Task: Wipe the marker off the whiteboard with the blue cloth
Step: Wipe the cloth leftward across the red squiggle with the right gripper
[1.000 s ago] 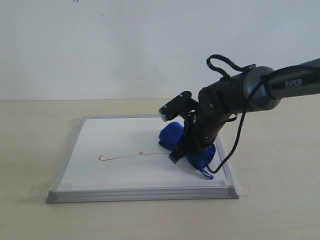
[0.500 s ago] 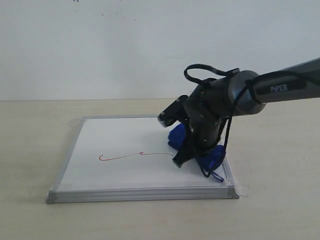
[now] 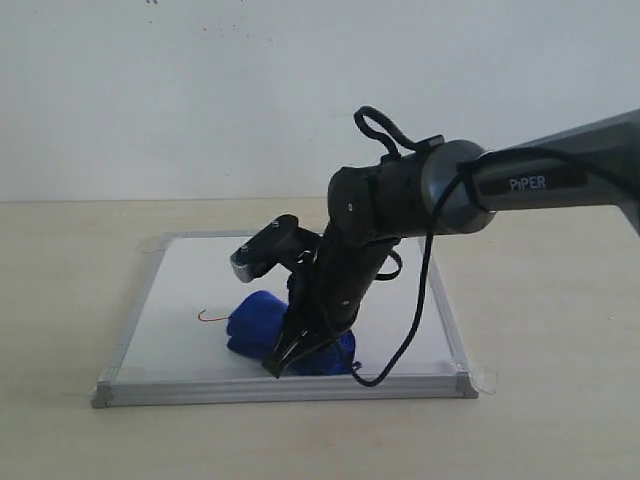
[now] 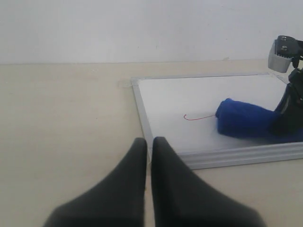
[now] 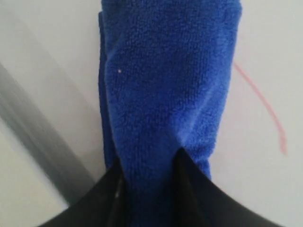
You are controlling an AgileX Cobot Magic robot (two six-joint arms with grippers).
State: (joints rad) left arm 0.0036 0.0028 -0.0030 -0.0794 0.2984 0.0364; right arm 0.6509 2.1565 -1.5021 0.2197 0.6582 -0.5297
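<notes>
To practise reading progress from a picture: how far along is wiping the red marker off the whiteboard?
Done: in the exterior view, the whiteboard right of the blue cloth shows no red. In hand: the right pincer grips the cloth, pressed on the board. To do: a short hooked end of the marker shows beyond the cloth, toward the board's left edge. The left pincer sits shut, off the board.

Right arm [image 3: 400,200] across whiteboard's [image 3: 190,270] near half

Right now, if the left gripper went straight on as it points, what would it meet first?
Probably the whiteboard frame near its corner, though the left gripper may pass above it.
</notes>
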